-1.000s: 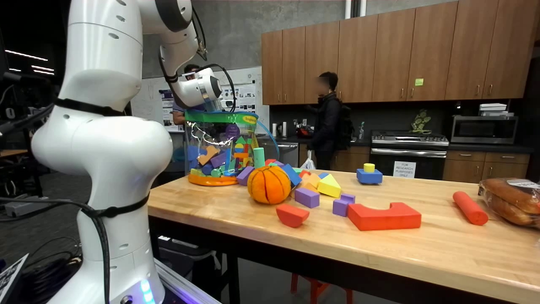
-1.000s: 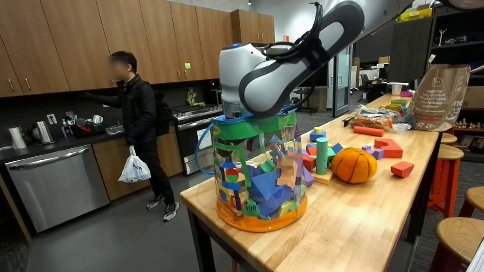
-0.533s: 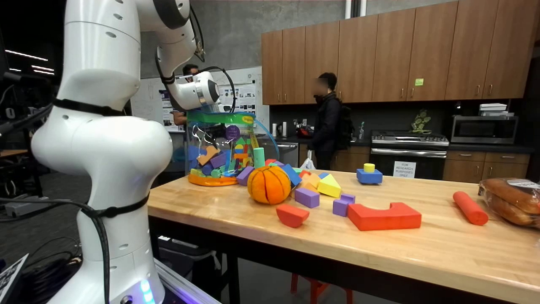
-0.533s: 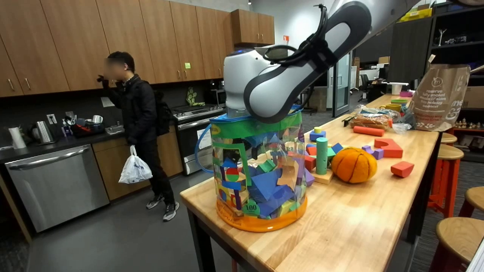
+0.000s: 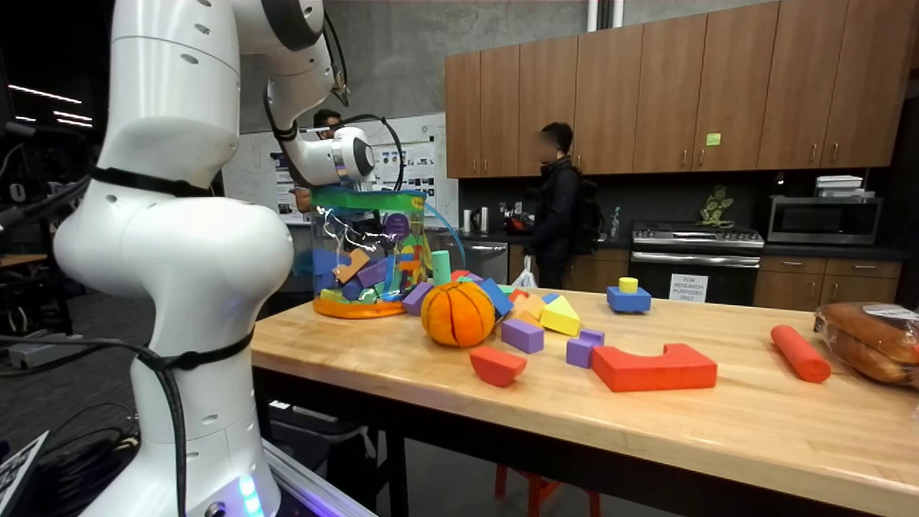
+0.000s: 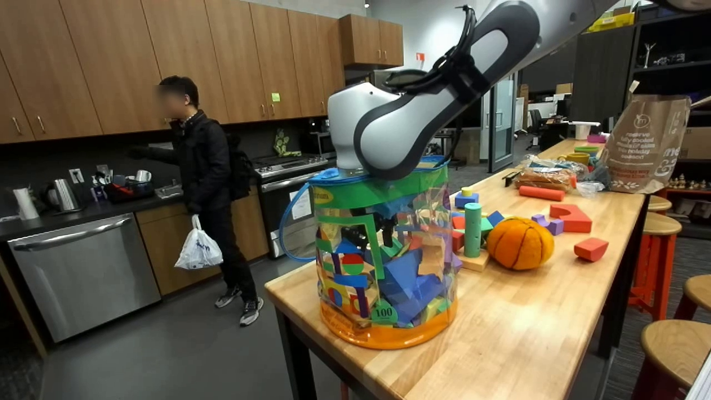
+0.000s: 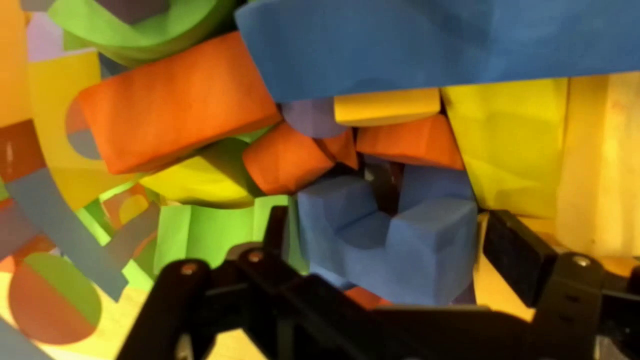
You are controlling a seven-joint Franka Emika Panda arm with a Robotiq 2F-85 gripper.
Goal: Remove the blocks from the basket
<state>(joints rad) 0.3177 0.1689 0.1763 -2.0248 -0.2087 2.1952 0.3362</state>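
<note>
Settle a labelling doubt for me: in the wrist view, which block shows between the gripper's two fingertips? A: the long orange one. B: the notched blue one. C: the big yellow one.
B: in the wrist view, the notched blue block shows between the black fingers of the open gripper.

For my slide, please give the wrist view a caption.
Inside the basket, the open gripper frames a blue block among other blocks.
</note>
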